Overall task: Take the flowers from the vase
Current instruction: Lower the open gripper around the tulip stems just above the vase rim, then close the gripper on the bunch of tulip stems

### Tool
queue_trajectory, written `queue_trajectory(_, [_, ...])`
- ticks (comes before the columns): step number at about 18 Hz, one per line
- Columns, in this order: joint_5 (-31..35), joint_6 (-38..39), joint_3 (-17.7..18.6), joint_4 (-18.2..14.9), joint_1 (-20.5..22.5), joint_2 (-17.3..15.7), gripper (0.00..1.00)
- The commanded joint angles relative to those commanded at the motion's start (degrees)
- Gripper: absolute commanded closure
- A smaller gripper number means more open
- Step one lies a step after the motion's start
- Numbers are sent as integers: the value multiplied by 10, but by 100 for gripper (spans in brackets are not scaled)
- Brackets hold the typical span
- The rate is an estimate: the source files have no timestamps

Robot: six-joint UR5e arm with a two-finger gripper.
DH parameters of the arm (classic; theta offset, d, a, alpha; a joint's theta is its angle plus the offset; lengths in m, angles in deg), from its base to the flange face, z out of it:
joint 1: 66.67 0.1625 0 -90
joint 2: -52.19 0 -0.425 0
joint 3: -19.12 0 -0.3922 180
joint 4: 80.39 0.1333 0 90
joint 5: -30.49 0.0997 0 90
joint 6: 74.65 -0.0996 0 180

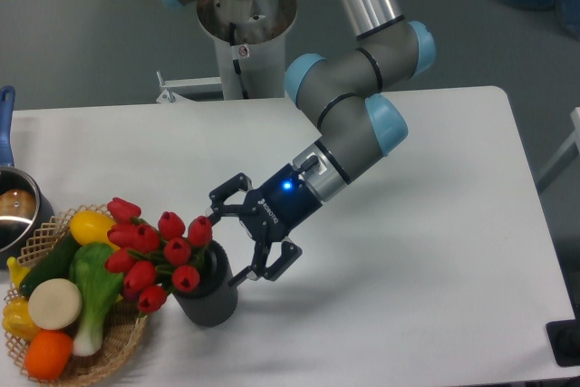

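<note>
The flowers (154, 253), a bunch of red tulip buds on green stems, lean out to the left of the vase (210, 295), a short dark grey ribbed cylinder near the table's front left. My gripper (227, 244) is open and points left and down. It hangs right beside the vase's rim, its upper finger (217, 203) close to the rightmost bud and its lower finger (249, 274) next to the vase's right side. Nothing is held between the fingers.
A wicker basket (109, 351) with several vegetables and fruits sits at the front left, touching the flowers. A blue-handled metal pot (11, 210) stands at the left edge. The arm's base column (243, 29) rises behind the table.
</note>
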Motion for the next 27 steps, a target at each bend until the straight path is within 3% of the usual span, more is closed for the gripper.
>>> queue_trajectory(24, [0, -3, 2, 1, -33, 5, 0])
queue_trajectory(27, [0, -3, 2, 1, -33, 6, 4])
